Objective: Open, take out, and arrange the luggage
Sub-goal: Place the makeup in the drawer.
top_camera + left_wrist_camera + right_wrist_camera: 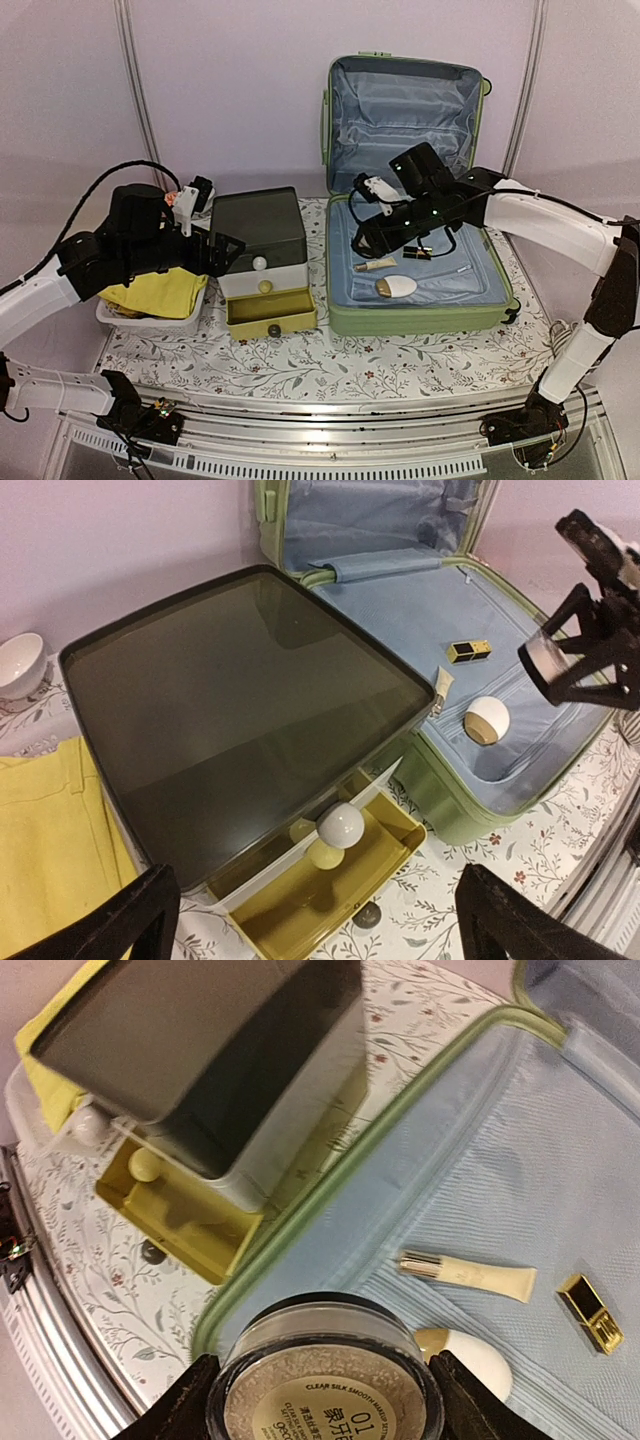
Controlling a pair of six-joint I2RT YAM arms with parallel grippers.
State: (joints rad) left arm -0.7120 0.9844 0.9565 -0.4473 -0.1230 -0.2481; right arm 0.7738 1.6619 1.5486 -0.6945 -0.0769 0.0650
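Right pincer [325, 1407] grips powder jar [320, 1355] over luggage [420, 318] (left pincer [320, 920] wide, above drawer box [240, 710])

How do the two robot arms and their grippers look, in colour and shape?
The left arm and the right arm have white tubular links and black joints. The left gripper and the right gripper are black, each with two fingers. A thin black cable loops over the left arm.

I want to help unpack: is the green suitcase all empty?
No, a cream tube, a small gold box and a white round thing lie inside the suitcase.
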